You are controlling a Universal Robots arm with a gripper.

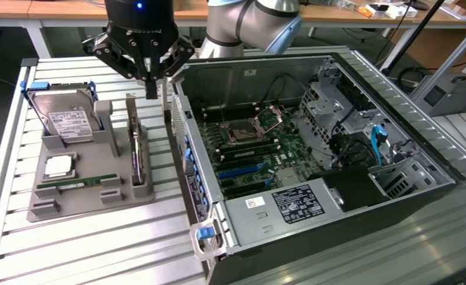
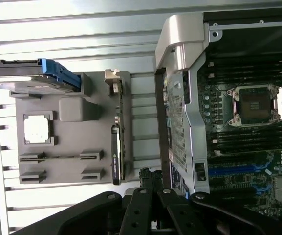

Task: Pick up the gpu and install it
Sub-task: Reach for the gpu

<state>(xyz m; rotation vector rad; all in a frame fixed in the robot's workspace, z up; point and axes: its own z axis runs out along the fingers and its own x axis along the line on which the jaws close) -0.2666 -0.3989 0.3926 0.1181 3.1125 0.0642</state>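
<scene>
Exterior view: the pincer (image 1: 151, 93) hangs above the far end of the grey tray (image 1: 90, 157), close to the side wall of the open case (image 1: 241, 74). Its fingers are closed together and hold nothing. The gpu (image 1: 135, 151) stands on edge in a tray slot, on the side of the tray nearest the case, below the pincer and not touching it. The drive (image 1: 65, 119), CPU (image 1: 59, 166) and memory stick (image 1: 78, 183) occupy the other tray positions. Tray and case both rest on the slatted table (image 1: 98, 237). The motherboard (image 1: 249, 148) lies exposed inside the case.

Wrist view: the closed pincer (image 2: 148, 175) sits over the gap between tray (image 2: 72, 142) and case (image 2: 180, 44). The gpu (image 2: 117, 152) is seated edge-up in its slot just beside that gap. The CPU (image 2: 36, 129) lies flat in its recess, and the motherboard (image 2: 248, 137) is visible in the case.
</scene>
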